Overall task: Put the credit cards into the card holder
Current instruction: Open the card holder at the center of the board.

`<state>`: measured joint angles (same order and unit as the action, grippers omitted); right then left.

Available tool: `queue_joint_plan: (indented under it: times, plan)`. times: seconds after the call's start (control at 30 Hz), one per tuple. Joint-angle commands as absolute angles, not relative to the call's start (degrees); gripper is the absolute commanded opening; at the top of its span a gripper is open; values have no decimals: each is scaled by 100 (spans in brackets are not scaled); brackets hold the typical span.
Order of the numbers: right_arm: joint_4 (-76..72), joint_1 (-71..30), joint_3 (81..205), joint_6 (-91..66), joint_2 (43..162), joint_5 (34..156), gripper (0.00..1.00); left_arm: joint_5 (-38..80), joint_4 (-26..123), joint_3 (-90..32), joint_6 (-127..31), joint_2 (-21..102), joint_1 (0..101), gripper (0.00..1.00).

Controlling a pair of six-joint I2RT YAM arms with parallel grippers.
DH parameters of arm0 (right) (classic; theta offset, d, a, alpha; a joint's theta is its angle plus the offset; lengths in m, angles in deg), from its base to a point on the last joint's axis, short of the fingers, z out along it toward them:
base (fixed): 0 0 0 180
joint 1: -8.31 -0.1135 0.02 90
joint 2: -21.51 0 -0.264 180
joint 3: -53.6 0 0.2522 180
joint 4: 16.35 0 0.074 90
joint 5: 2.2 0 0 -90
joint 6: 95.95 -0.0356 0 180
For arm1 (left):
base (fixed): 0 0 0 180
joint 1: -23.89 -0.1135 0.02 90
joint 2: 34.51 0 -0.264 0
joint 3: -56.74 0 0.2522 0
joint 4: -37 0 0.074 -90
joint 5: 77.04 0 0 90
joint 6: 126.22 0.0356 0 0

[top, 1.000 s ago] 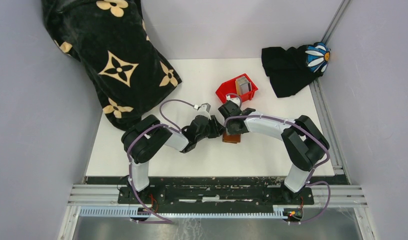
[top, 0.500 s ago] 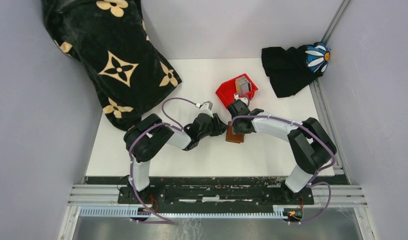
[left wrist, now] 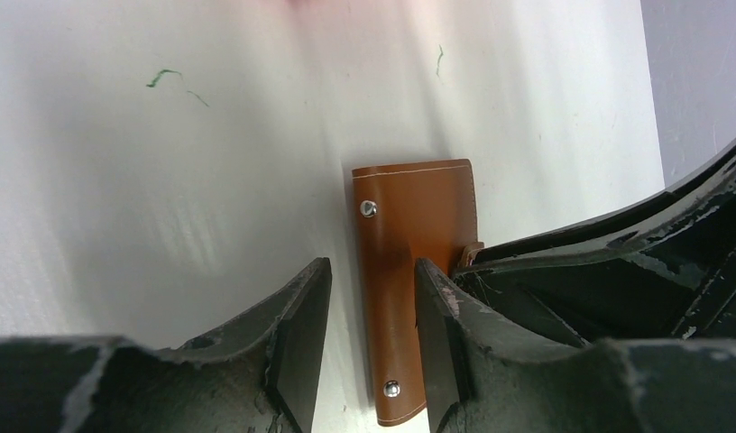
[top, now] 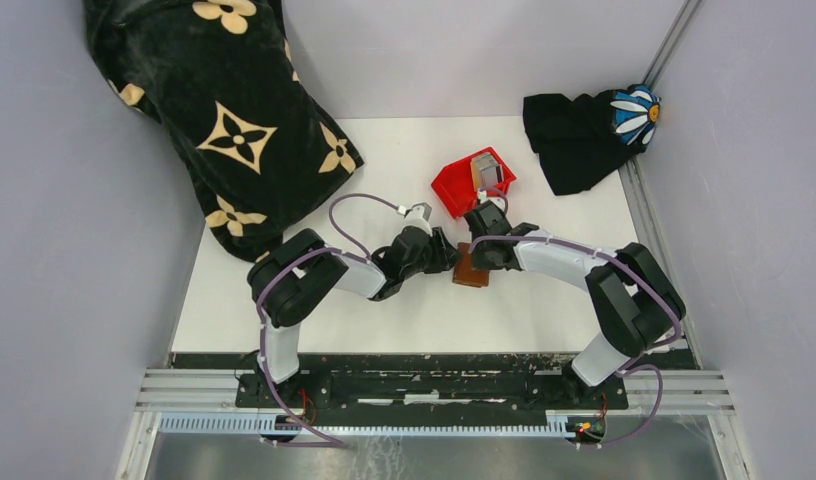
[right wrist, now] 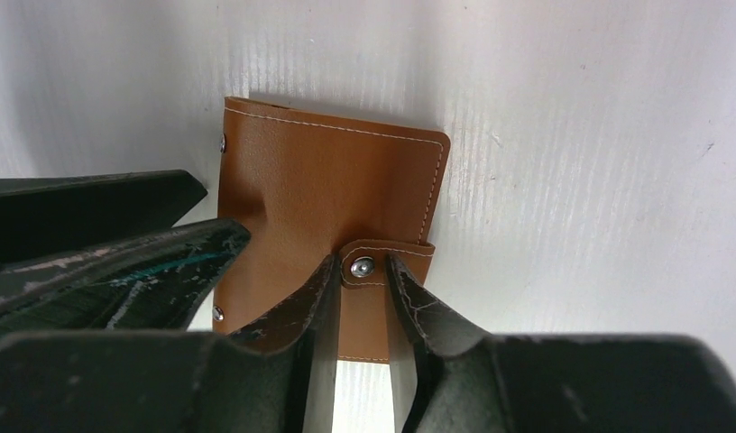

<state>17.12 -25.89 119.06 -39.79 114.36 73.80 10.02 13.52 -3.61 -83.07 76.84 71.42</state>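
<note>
The card holder (top: 471,271) is a brown leather wallet lying flat and folded on the white table between both arms. In the left wrist view my left gripper (left wrist: 372,271) is open, its jaws straddling the long studded edge of the card holder (left wrist: 414,225) with a gap on the left side. In the right wrist view my right gripper (right wrist: 360,266) has its jaws pressed against both sides of the snap tab (right wrist: 382,257) on the card holder (right wrist: 337,185). The grey credit cards (top: 487,169) stand in the red bin (top: 452,187) behind.
A black cloth with cream flowers (top: 234,120) covers the far left corner. A black cloth with a daisy (top: 584,135) lies at the far right. The right arm's finger (left wrist: 617,262) crowds the left wrist view. Grey walls close in on three sides.
The right gripper's jaws have narrowed onto the snap tab. The left gripper's jaws have widened at the wallet's edge. Both wrists shifted slightly to the right.
</note>
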Motion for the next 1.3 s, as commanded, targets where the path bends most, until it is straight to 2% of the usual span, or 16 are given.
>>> queue_joint_plan:
  times: [0.0, 0.27, 0.43, 0.57, 0.63, 0.67, 0.7, 1.27]
  plan:
    - [2029, -2553, 11713, -4000, 11361, 7453, 26, 1064, 3069, -190, -7835, 8028, 7323, 50]
    - [1912, -2517, 11656, -3999, 11357, 7581, 16, 1071, 3364, -412, -7662, 8143, 7472, 52]
    - [1895, -2463, 11638, -3990, 11282, 7625, 14, 1046, 3525, -537, -7639, 8362, 7499, 47]
    - [1881, -2386, 11608, -3979, 11230, 7664, 13, 1154, 3478, -569, -7664, 8561, 7498, 33]
    - [1870, -2347, 11573, -3979, 11166, 7679, 13, 1161, 3411, -538, -7652, 8604, 7499, 19]
    - [1861, -2328, 11563, -3986, 11127, 7695, 12, 1122, 3401, -532, -7634, 8622, 7498, 6]
    - [1868, -2314, 11554, -3983, 11095, 7698, 12, 1041, 3413, -510, -7637, 8627, 7501, 3]
    - [2093, -2086, 11485, -3883, 10583, 7497, 11, -163, 3898, -15, -7868, 8171, 7490, 3]
